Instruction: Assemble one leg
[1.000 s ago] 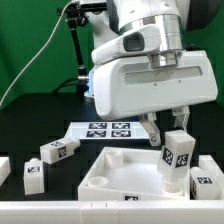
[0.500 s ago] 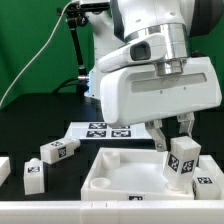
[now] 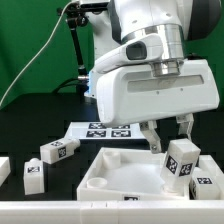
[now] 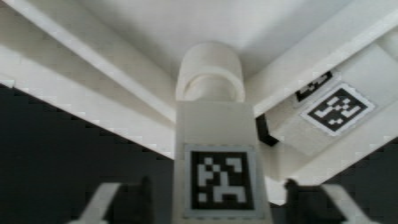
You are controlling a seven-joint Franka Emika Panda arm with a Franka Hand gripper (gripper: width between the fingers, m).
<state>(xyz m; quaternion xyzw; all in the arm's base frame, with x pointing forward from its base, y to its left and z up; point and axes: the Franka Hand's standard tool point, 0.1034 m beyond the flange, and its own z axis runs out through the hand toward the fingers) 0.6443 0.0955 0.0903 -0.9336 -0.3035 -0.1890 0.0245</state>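
Leg [image 3: 181, 162] being released by gripper [image 3: 169, 134], lower right of frame. Tilted further than a second ago, over tabletop [image 3: 108, 168] corner. Probably mid-insertion; not seated yet.

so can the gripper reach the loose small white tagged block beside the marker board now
Probably not yet: the gripper is still letting go of another white tagged leg, though the loose block lies uncovered.

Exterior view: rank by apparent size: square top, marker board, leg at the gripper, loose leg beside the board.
Largest: square top
Then marker board, partly hidden
Unranked: leg at the gripper, loose leg; same shape, the one at the gripper possibly nearer.
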